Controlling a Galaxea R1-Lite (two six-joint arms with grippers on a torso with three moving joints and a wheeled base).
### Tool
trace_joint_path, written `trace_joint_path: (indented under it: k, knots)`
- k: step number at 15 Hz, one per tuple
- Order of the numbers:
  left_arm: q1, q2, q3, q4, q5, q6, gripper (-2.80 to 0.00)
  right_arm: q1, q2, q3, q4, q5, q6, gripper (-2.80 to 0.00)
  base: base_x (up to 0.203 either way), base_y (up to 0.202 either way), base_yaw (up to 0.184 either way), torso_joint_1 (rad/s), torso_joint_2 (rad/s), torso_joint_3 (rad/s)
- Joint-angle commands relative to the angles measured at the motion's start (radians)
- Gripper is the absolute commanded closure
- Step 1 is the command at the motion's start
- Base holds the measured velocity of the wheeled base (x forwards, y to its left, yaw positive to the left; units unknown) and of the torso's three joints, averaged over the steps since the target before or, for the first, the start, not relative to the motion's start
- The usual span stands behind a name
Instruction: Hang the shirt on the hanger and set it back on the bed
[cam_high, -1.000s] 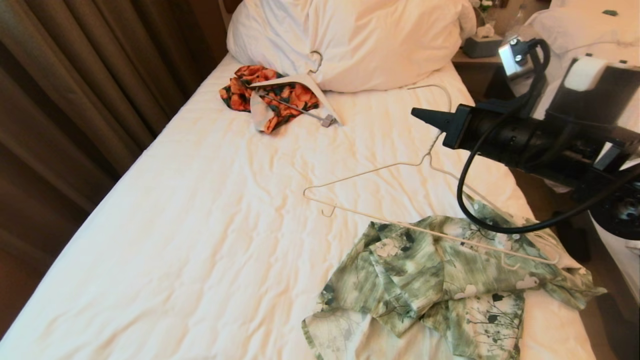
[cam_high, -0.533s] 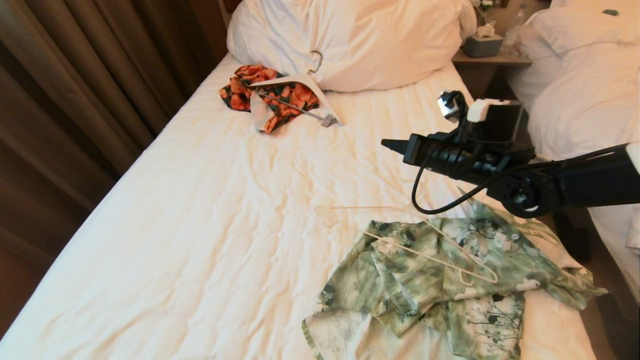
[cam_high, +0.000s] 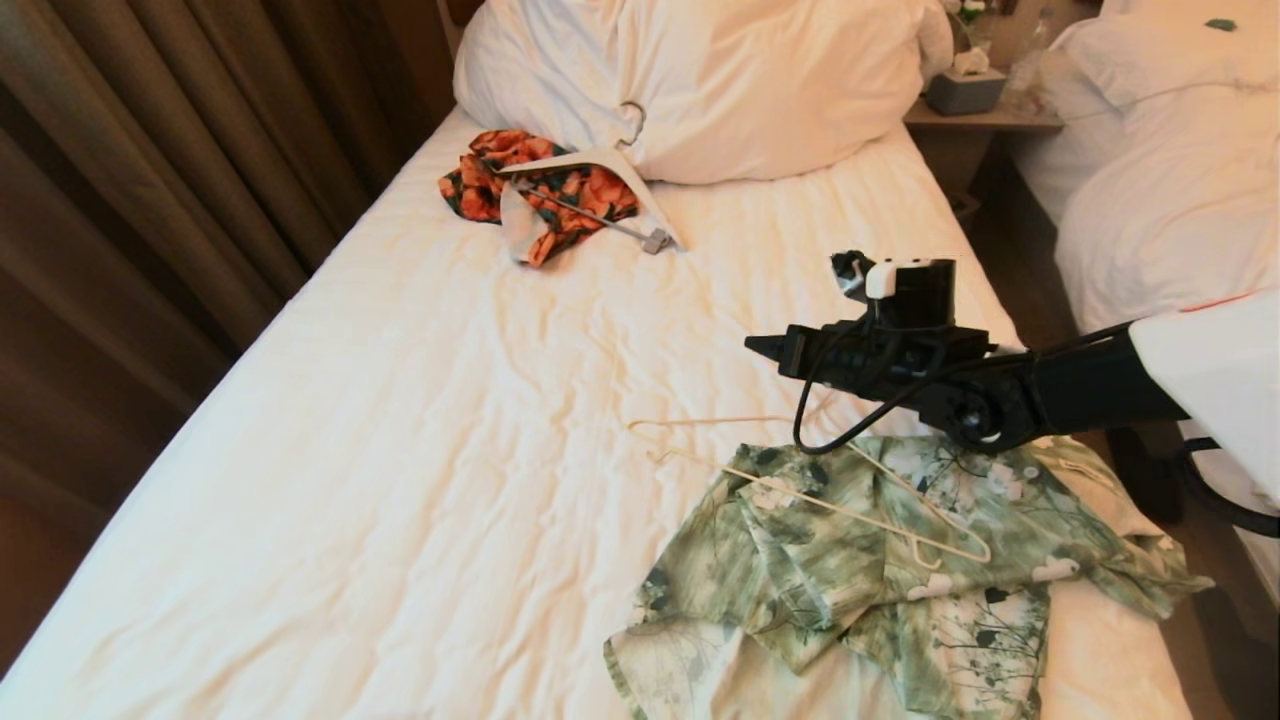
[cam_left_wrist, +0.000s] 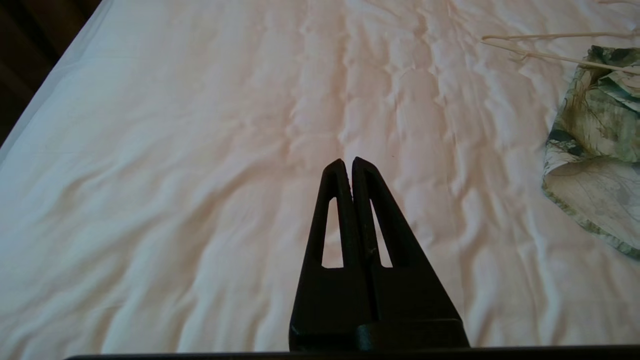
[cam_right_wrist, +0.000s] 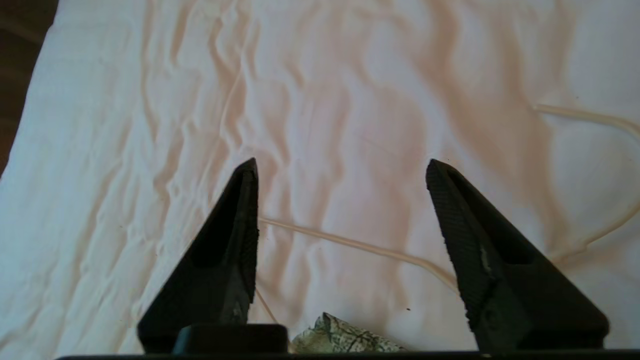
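Right gripper (cam_high: 765, 347), jaws spread wide and holding nothing, hovers above the bed (cam_high: 400, 450) toward its right edge, fingers pointing across the sheet toward the left edge. Through the wrist camera one wire of the hanger (cam_right_wrist: 350, 243) runs crosswise on the sheet beneath the gap between the fingers. Left gripper (cam_left_wrist: 348, 165) — fingers pressed together, empty — hangs over bare sheet near the foot of the bed, out of the head camera's view.

The hanger (cam_high: 850, 500) lies flat just below and on the foot side of the right gripper, its bottom bar slanting from the bare sheet down across the shirt (cam_high: 880, 560); its left part rests on the sheet, the right part on the fabric. The hook cannot be made out behind the arm. The shirt lies crumpled at the bed's lower right corner, not yet on the hanger.

The right arm is plainly the nearer; a grasp would, by judgement, call for a short descent onto the thin wire, jaws set across it.

Surroundings: a pillow (cam_high: 700, 80) at the head of the bed, an orange floral garment (cam_high: 480, 180) on a broad white hanger (cam_high: 590, 165) before it, brown curtains (cam_high: 150, 180) along the left side, a second bed (cam_high: 1170, 180) beyond the right edge.
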Motion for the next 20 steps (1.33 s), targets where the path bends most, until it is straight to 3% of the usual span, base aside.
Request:
trace_joint_path:
  k: [1, 4, 8, 12, 20]
  knots:
    - [0.000, 0.001, 0.001, 0.000, 0.001, -0.001, 0.00, 0.008, -0.001, 0.005, 0.005, -0.012, 0.002, 0.00, 0.000, 0.000, 0.000, 0.000, 0.00, 0.000]
    - [0.000, 0.001, 0.001, 0.000, 0.000, -0.001, 0.00, 0.031, -0.030, 0.019, 0.072, -0.073, 0.000, 0.00, 0.000, 0.000, 0.000, 0.000, 0.00, 0.000]
    - [0.000, 0.001, 0.001, 0.000, 0.000, -0.001, 0.00, 0.044, -0.131, 0.183, 0.075, -0.147, -0.002, 0.00, 0.000, 0.000, 0.000, 0.000, 0.00, 0.000]
    - [0.000, 0.001, 0.000, 0.000, 0.000, -0.002, 0.00, -0.001, -0.292, 0.372, 0.070, -0.301, -0.099, 0.00, 0.000, 0.000, 0.000, 0.000, 0.00, 0.000]
    - [0.000, 0.001, 0.001, 0.000, 0.000, -0.001, 0.00, -0.057, -0.817, 0.719, 0.069, -0.412, -0.124, 0.00, 0.000, 0.000, 0.000, 0.000, 0.00, 0.000]
